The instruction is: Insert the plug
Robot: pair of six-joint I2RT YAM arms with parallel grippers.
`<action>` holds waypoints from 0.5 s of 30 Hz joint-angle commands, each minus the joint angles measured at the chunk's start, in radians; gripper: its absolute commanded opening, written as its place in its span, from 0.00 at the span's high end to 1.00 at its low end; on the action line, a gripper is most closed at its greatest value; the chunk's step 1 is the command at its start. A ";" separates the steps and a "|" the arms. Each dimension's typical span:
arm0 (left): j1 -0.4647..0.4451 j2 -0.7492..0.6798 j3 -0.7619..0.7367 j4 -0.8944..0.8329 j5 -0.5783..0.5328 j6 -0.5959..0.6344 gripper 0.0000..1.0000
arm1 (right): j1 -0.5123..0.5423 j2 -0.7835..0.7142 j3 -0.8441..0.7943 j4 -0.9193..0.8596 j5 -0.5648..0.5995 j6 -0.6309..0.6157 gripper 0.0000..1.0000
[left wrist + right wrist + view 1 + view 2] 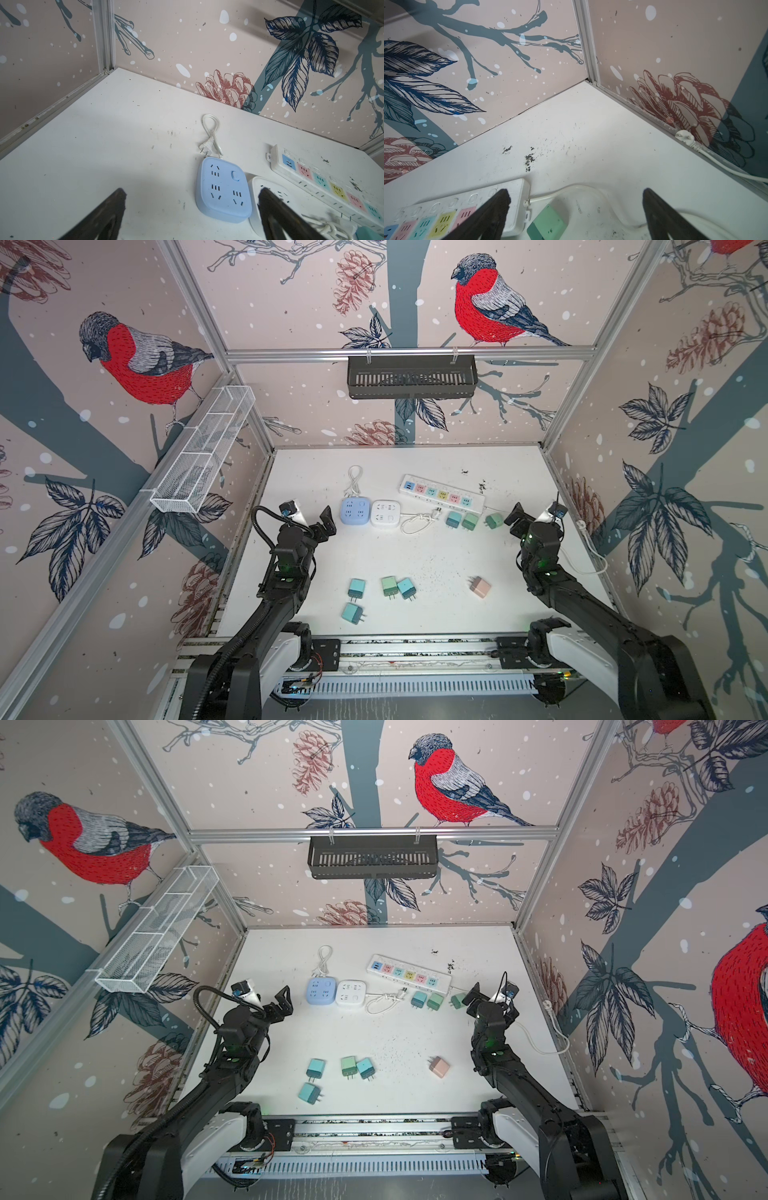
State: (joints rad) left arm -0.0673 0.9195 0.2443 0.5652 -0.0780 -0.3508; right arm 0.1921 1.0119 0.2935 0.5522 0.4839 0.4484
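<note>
Surface: a white table (415, 556) is enclosed by bird-printed walls.
Left gripper (192, 190): spread wide, nothing held, just beside the blue socket (223, 190).
Right gripper (575, 191): spread wide, empty, over the strip (467, 207) end and a green plug (547, 223).
Plugs (389, 585): three are laid by the strip, five nearer the front.
Writing: socket markings cannot be read.

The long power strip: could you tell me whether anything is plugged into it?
Empty: the power strip shows only bare coloured sockets; a green adapter lies beside it.
</note>
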 commanded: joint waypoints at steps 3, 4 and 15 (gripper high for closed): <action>0.003 -0.060 -0.063 0.072 -0.126 -0.079 0.02 | 0.025 0.062 0.056 -0.016 -0.004 -0.010 0.04; 0.003 -0.078 -0.087 0.089 -0.156 -0.093 0.01 | 0.027 0.063 0.057 -0.014 -0.001 -0.012 0.06; 0.003 -0.290 -0.213 0.064 -0.298 -0.235 0.02 | 0.036 -0.017 0.025 -0.063 -0.027 0.068 0.21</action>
State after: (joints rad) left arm -0.0666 0.6415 0.0414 0.5976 -0.3420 -0.5465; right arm 0.2237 1.0069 0.2878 0.5476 0.4767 0.4488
